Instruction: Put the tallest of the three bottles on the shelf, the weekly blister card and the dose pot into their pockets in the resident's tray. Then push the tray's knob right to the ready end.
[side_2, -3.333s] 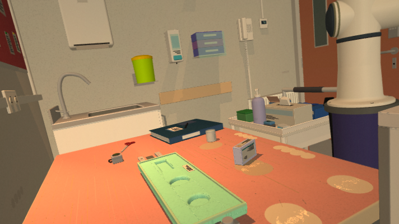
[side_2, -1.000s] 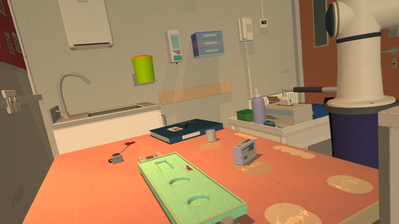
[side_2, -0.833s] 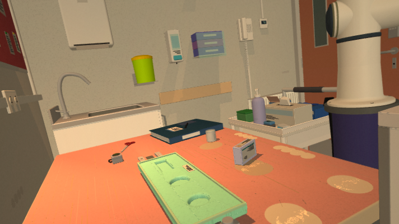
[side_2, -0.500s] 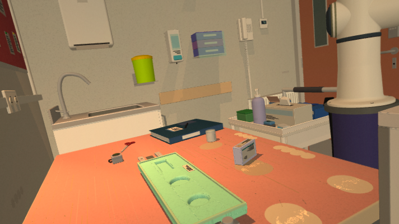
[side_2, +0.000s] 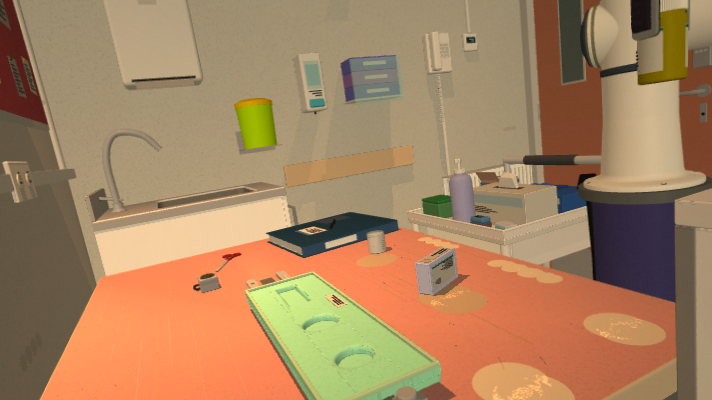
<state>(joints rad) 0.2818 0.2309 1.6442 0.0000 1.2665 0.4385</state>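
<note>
A yellow bottle [side_2: 662, 47] hangs at the top right of the scene, high above the table, held by my gripper [side_2: 650, 22], of which only a dark finger shows at the frame's top edge. The green tray [side_2: 337, 335] lies on the orange table with a slot and two round pockets, all empty. Its grey knob [side_2: 407, 393] sits at the near end. The blister card [side_2: 436, 270] stands upright to the right of the tray. The grey dose pot [side_2: 376, 242] stands further back, near a blue binder.
The robot's white column [side_2: 642, 125] rises at the table's right edge. A blue binder [side_2: 332, 233] lies at the far side, a small mug [side_2: 208, 282] and red scissors [side_2: 227, 260] on the left. A trolley [side_2: 500, 220] with supplies stands behind the table.
</note>
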